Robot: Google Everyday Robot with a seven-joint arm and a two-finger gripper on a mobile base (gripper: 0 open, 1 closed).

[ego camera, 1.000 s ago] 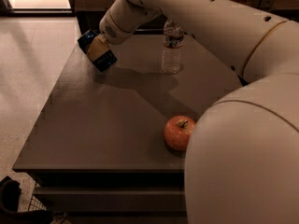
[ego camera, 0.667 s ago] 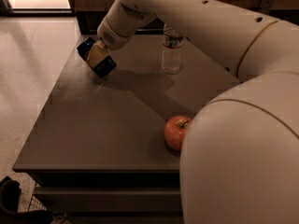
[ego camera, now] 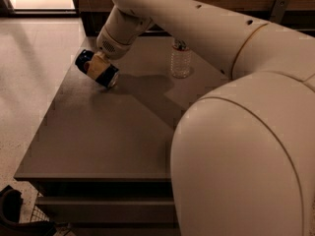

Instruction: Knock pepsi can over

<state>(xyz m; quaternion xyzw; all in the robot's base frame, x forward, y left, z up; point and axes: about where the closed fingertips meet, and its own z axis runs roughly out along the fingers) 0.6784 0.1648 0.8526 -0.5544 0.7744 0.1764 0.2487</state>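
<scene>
Right now my claw [ego camera: 99, 69] is clamped across the middle of the pepsi can [ego camera: 84, 61], at the far left part of the table [ego camera: 98, 141]. The can is tipped steeply. Its long axis slants from upper left down to lower right, with the silvery end low by the tabletop. A water bottle [ego camera: 180, 60] stands upright, well apart.

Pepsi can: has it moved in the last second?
Yes. The pepsi can, with the gripper on it, has shifted slightly left, away from the bottle.
</scene>
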